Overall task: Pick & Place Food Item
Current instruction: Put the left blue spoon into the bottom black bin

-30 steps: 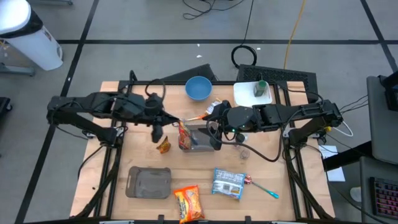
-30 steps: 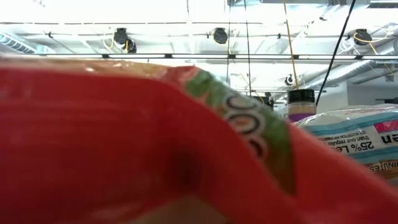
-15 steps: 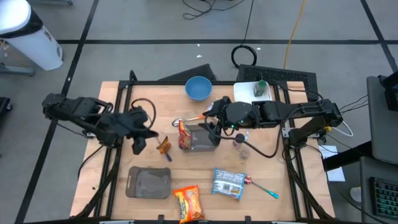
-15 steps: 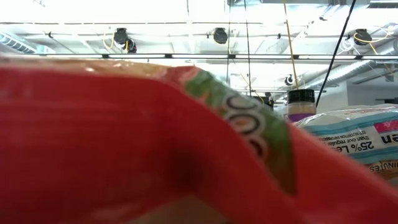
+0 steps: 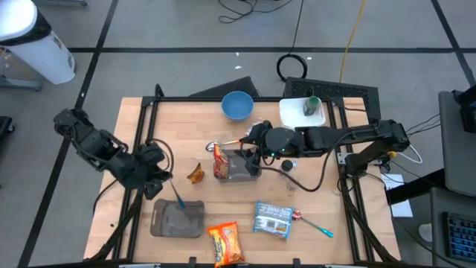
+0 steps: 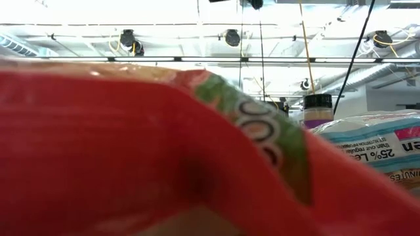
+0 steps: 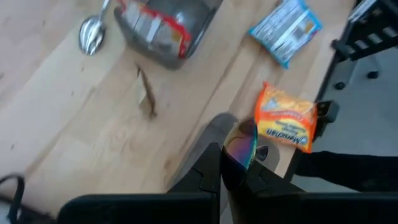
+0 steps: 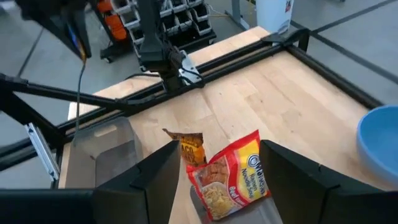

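High view: the left gripper [image 5: 165, 187] stands over the left side of the wooden table [image 5: 134, 134], clenched on a thin blue-handled utensil [image 5: 179, 199] whose lower end hangs over the grey rectangular tray [image 5: 178, 219] at the near left. The right gripper [image 5: 249, 152] sits at the table's centre, its fingers part open in the air above the right part of a clear plastic container [image 5: 239, 165] with a red-and-yellow noodle packet [image 5: 221, 161] at its left end. A small crumpled orange-brown wrapper [image 5: 195, 174] lies just left of the container. A blue round bowl [image 5: 237, 105] sits at the far centre, a white plate [image 5: 302, 112] to its right. An orange noodle packet [image 5: 225, 243] and a light blue food pouch [image 5: 273, 219] lie along the near edge. Low view: the orange noodle packet fills most of the picture, the blue pouch [image 6: 374, 144] beside it on the right. Left wrist view: the closed fingers [image 7: 214, 165] pinch the iridescent utensil end [image 7: 242, 146]; a metal spoon [image 7: 93, 31] lies near the container. Right wrist view: the two dark fingers [image 8: 165, 165] stand apart, the red-and-yellow packet [image 8: 233, 174] between them.
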`<state>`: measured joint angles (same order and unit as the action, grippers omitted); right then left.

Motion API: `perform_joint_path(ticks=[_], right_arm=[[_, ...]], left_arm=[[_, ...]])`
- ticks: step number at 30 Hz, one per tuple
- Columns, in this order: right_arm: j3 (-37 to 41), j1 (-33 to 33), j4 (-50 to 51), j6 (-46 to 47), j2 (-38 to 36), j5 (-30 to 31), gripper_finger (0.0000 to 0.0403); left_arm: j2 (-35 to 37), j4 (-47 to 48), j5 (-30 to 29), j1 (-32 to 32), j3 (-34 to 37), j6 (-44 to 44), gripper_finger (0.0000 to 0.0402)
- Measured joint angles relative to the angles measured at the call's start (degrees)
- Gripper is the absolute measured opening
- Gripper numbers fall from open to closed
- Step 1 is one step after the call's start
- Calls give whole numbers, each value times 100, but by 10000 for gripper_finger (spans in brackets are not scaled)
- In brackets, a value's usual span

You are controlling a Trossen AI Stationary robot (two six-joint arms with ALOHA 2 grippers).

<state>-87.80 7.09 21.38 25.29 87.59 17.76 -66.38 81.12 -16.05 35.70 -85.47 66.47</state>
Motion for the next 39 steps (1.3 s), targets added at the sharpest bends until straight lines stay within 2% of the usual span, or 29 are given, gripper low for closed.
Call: perform_joint_path(ticks=[4, 8, 11, 14, 17, 21, 28, 32, 39], right_arm=[[594, 18, -920, 401, -2, -372, 212], [1357, 52, -2706, 743, -2, -1064, 210], [1886, 58, -3731, 1147, -2, -1192, 210], [2311, 49, -4333, 1529, -2, -1184, 208], [2482, 51, -4448, 1696, -2, -1184, 204], [2493, 87, -4476, 1674, -2, -1187, 200], [2480, 87, -4641, 1556, -2, -1200, 196], [2479, 111, -4642, 1470, -2, -1204, 196], [2475, 173, -4596, 1547, -2, -1209, 196]], left_arm=[[-185, 179, -35, 298, 2, 322, 6], [-350, 177, -61, 428, 2, 441, 10], [-479, 164, -61, 447, 2, 455, 6], [-532, 68, -99, 437, 4, 350, 8], [-530, -210, -203, 284, 4, -80, 9], [-631, -801, -74, -325, 4, -979, 7], [-1082, -1767, 1085, -1587, 4, -2571, 6], [-1306, -2316, 1669, -2123, 2, -3200, 11], [-1509, -2881, 2154, -2792, 2, -3823, 11]])
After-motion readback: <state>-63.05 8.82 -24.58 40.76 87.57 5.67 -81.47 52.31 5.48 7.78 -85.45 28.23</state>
